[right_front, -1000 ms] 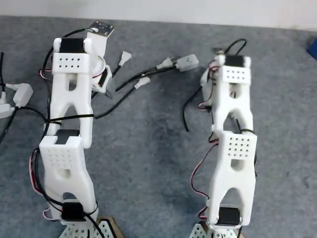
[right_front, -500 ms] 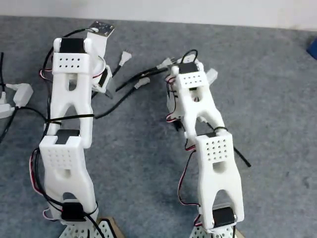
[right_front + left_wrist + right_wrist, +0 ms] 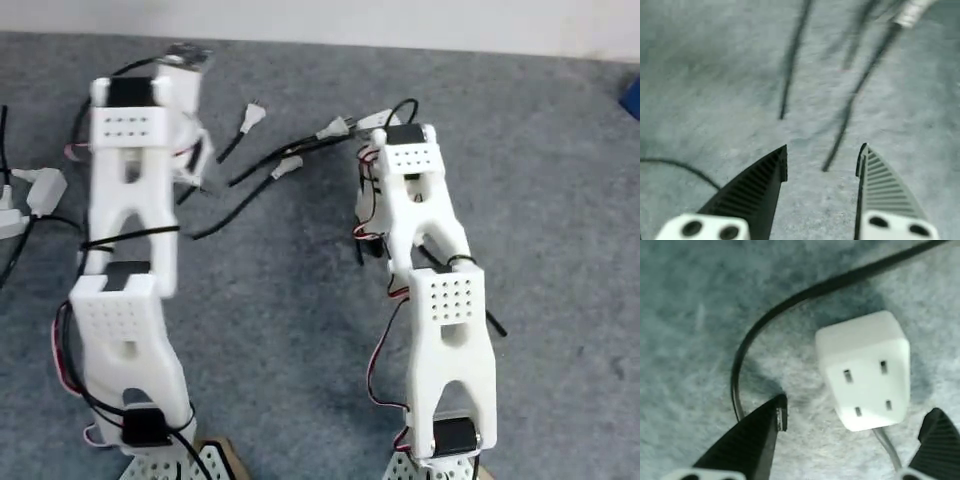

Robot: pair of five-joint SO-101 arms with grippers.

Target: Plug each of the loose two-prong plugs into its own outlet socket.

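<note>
step in hand: seizing the socket. right gripper [image 3: 857, 415] gapes astride the outlet socket [image 3: 862, 370] on the carpet [image 3: 690, 315]. left gripper [image 3: 822, 155] is open above loose cords [image 3: 840, 130], with a likely plug [image 3: 910, 10] beyond. next: clamp squarely.

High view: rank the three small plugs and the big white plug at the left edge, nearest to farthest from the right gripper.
1. Plug by the right arm's tip, closest to the right gripper.
2. Plug between the arms, mid-carpet.
3. Plug by the left arm, farther back.
4. Big white plug, at the left edge.
</note>
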